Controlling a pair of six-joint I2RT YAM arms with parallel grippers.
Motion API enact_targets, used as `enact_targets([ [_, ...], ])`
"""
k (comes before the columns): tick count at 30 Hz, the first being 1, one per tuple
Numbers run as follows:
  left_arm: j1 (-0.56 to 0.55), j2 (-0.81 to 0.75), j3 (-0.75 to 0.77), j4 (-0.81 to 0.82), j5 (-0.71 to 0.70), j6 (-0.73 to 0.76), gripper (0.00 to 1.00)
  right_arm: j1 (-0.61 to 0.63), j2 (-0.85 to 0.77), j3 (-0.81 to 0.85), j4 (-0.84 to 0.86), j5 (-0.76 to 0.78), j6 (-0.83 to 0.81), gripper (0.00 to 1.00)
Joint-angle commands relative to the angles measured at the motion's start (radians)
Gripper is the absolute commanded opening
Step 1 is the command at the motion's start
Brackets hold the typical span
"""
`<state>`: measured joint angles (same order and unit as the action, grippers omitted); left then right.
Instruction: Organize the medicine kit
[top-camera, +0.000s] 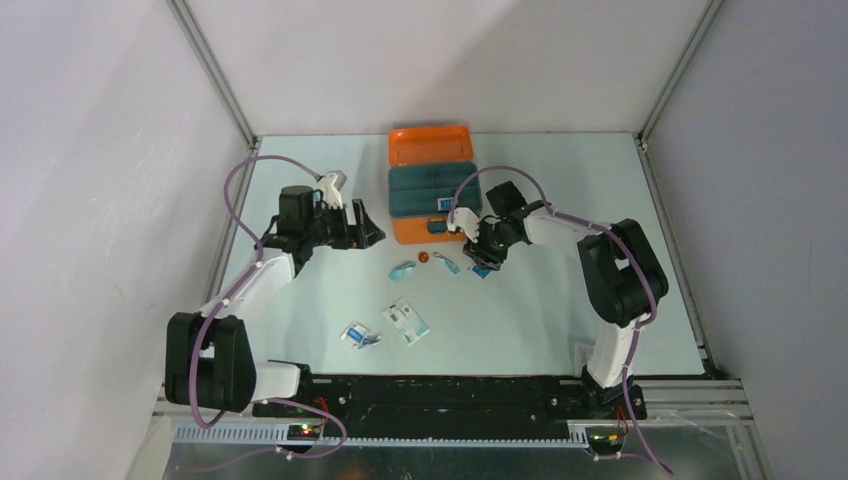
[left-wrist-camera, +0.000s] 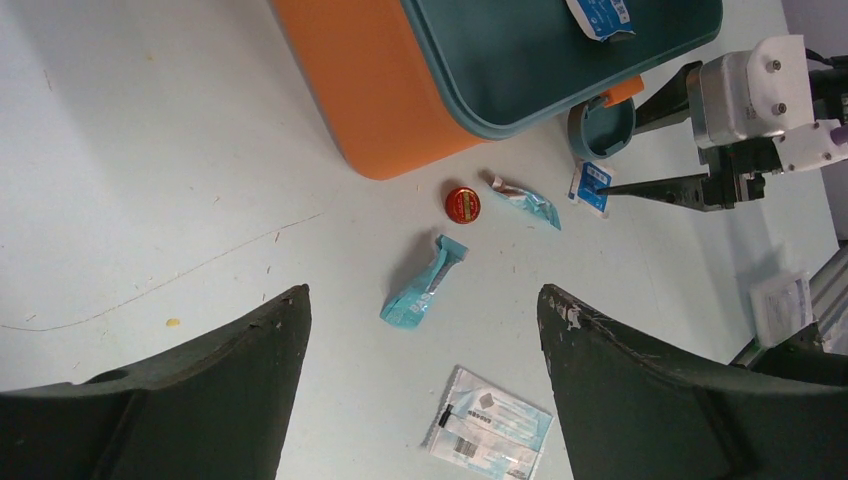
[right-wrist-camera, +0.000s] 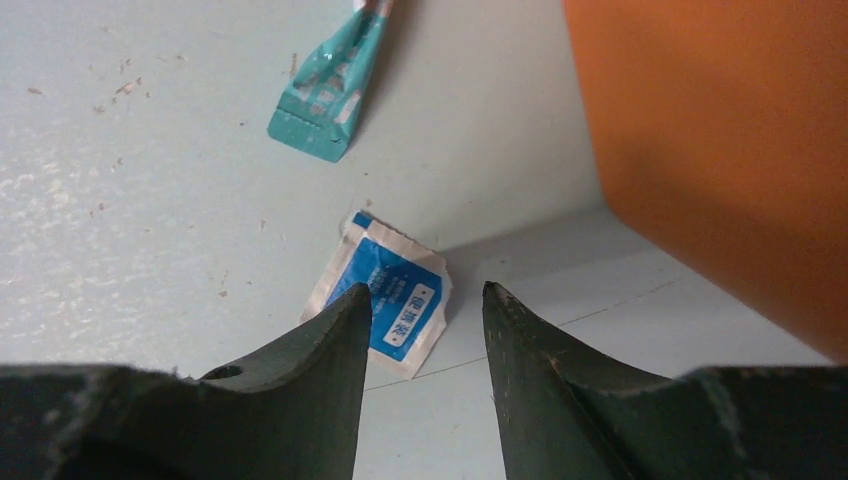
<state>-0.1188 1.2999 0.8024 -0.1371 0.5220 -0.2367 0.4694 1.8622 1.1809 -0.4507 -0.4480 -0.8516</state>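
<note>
A: Pale worktop (top-camera: 520, 310), what's where?
B: Bright orange plastic medicine kit (top-camera: 412, 233) at far edge, lid open; its dark teal tray (top-camera: 420, 190) holds one sachet (top-camera: 446, 203). Left gripper (top-camera: 370, 236) gapes empty; right gripper (right-wrist-camera: 425, 298) spreads over one blue sachet (right-wrist-camera: 385, 280).

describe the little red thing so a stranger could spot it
Find the orange medicine kit at the back of the table. Just in front of its near wall lies a small round tin. It is the only red, disc-shaped thing there; its neighbours are flat teal packets.
</note>
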Motion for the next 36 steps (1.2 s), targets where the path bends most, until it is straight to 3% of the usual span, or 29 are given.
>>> enact_targets([
  [1,0.009,0.002,0.015,0.026,0.005,0.004,0.88,0.003,0.027,0.055,0.023,0.034,-0.022,0.49],
  [13,0.009,-0.004,0.011,0.026,0.001,0.005,0.88,-0.006,0.075,0.110,-0.020,0.060,-0.019,0.47],
  [25,0.009,0.001,0.014,0.026,0.001,0.004,0.88,0.005,0.150,0.182,-0.223,0.062,-0.039,0.30],
  [30,0.008,-0.003,0.014,0.026,0.000,0.005,0.88,0.004,0.145,0.182,-0.249,0.070,-0.021,0.30],
  [32,0.009,-0.003,0.012,0.027,-0.001,0.005,0.88,0.001,0.138,0.181,-0.257,0.066,-0.017,0.26],
  [36,0.008,-0.004,0.014,0.025,-0.002,0.005,0.88,-0.001,0.120,0.177,-0.268,0.060,-0.003,0.09],
])
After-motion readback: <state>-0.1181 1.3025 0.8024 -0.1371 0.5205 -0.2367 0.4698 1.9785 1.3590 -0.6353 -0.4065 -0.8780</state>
